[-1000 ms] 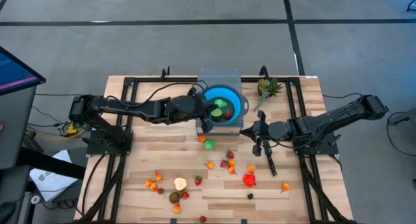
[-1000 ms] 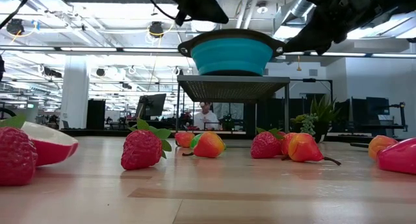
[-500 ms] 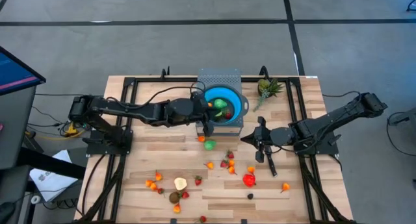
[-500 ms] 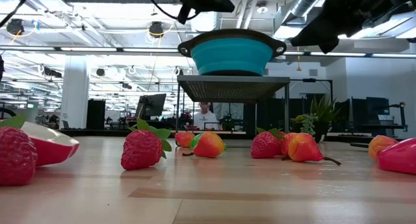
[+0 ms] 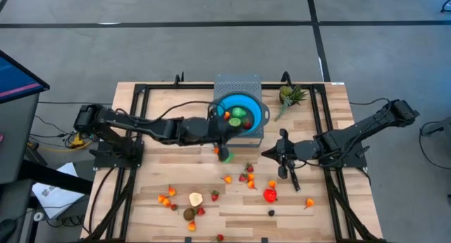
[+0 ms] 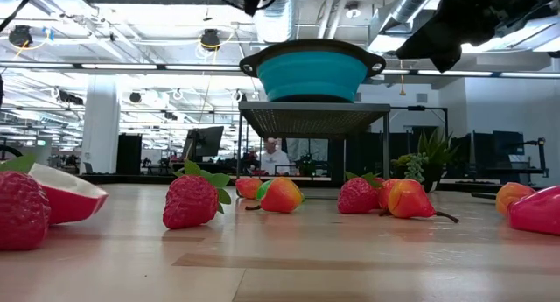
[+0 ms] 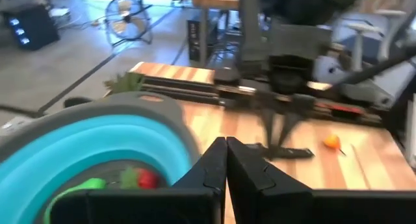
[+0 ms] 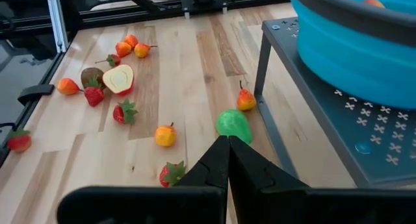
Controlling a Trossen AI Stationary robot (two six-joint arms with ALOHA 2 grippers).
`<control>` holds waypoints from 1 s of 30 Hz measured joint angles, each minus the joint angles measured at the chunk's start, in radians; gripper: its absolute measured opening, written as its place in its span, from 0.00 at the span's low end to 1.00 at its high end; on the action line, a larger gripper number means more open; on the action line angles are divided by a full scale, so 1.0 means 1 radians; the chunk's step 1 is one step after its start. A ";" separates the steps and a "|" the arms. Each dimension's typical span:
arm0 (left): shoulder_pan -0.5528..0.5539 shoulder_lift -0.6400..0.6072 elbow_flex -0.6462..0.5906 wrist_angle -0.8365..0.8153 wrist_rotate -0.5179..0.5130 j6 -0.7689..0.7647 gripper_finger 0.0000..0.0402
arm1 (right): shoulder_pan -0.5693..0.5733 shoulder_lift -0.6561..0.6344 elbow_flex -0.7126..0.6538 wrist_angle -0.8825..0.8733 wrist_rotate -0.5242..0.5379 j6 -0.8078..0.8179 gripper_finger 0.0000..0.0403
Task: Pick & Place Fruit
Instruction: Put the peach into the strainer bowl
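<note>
The blue bowl (image 5: 243,115) sits on a grey perforated stand (image 5: 237,84) at the table's far middle, with green, red and orange fruit inside (image 7: 140,179). Many small fruits lie loose on the wood: a green one (image 5: 227,157) just in front of the stand, strawberries (image 5: 244,177), and an orange cluster (image 5: 165,199). My left gripper (image 5: 224,146) is shut and empty, held high beside the bowl's near-left rim (image 7: 226,141). My right gripper (image 5: 264,153) is shut and empty too, right of the green fruit (image 8: 234,123) and pointing at it (image 8: 227,141).
A spiky green-leaved piece (image 5: 290,95) lies at the far right. A halved apple (image 5: 196,199), a brown fruit (image 5: 189,214) and a red one (image 5: 270,195) lie toward the near edge. Black rails (image 5: 134,130) run along both sides. A person shows in the room beyond (image 6: 273,153).
My left gripper has swung from over the bowl's left rim toward the table's near edge, staying shut and high. My right gripper has swung a little toward the near edge, still shut. No fruit has moved.
</note>
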 joint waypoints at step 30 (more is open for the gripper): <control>-0.159 -0.216 -0.472 0.528 0.055 0.046 0.00 | -0.009 0.000 0.000 0.005 0.004 0.000 0.00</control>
